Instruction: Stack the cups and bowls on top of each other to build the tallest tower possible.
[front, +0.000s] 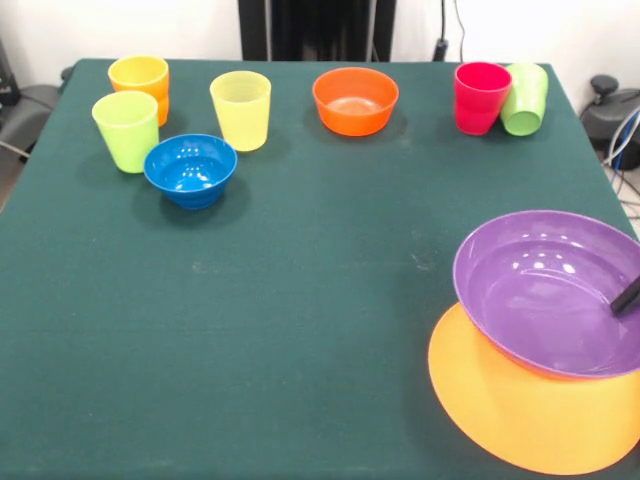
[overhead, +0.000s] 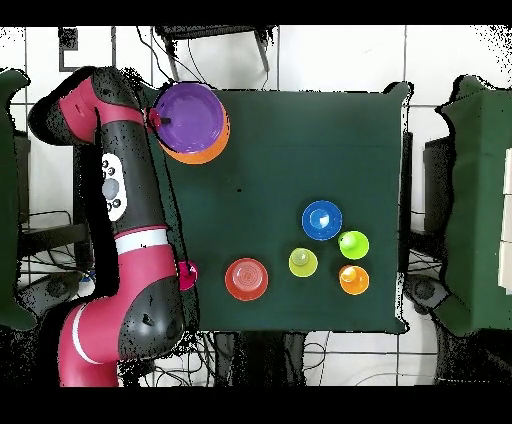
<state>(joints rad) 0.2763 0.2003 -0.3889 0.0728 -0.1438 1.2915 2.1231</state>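
Observation:
The wide purple bowl (front: 545, 285) (overhead: 190, 115) rests on the large orange-yellow plate (front: 520, 405) (overhead: 205, 152) at one table corner. My gripper (front: 628, 296) (overhead: 160, 121) is at the purple bowl's rim, reaching inside; only a dark tip shows. An orange cup (front: 139, 82) (overhead: 354, 279), a lime green cup (front: 126, 130) (overhead: 353, 244), a yellow cup (front: 241, 108) (overhead: 303, 262) and the small blue bowl (front: 190, 168) (overhead: 322, 220) cluster together. The red-orange bowl (front: 355, 100) (overhead: 247, 279) stands alone. A red cup (front: 481, 96) (overhead: 187, 274) touches a green cup (front: 525, 98). The large green bowl is out of view.
The green table (front: 300, 330) (overhead: 300, 150) holds everything. In the overhead view my red arm (overhead: 125, 230) runs along the table's left edge and covers the green cup. Dark chairs (overhead: 470, 200) stand beside the table.

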